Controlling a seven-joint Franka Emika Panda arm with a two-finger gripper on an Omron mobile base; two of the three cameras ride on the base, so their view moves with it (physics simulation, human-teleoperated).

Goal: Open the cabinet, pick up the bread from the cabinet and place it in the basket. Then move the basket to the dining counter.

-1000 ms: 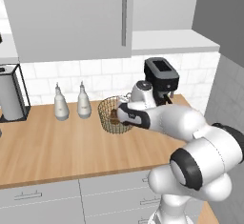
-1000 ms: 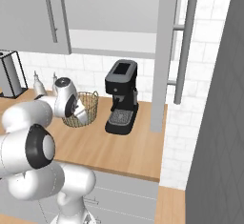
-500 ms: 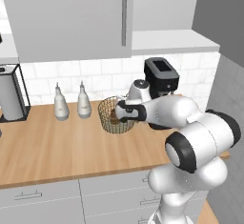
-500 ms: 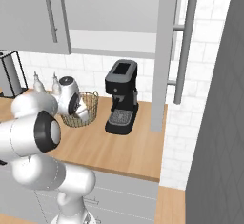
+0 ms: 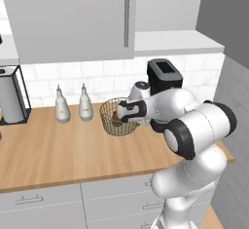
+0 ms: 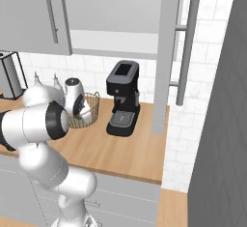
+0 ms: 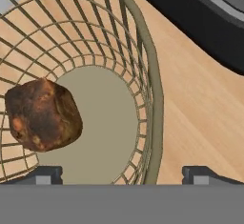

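Note:
The tan wire basket point(image 5: 108, 121) stands on the wooden worktop, and the dark brown bread point(image 7: 43, 114) lies inside it on its flat bottom. My gripper point(image 7: 121, 174) is open and holds nothing. It hangs right over the basket's rim point(image 7: 155, 94), one fingertip point(image 7: 45, 174) inside the basket and the other outside. From the base views the gripper point(image 5: 120, 115) sits at the basket's right side, to the left of the coffee machine. One door point(image 6: 169, 52) of the grey cabinet point(image 5: 73, 13) is swung open. The dining counter is out of view.
A black coffee machine point(image 6: 123, 98) stands just right of the basket point(image 6: 91, 106). Two white bottles point(image 5: 62, 105) stand at its left by the tiled wall. A steel appliance point(image 5: 10, 96) is at the far left. The open door's long handle point(image 6: 185, 52) hangs above the worktop's right end.
The arm's elbow has swung up and toward the basket while the hand stays at its rim. The jaws have stayed open and the bread has stayed in the basket.

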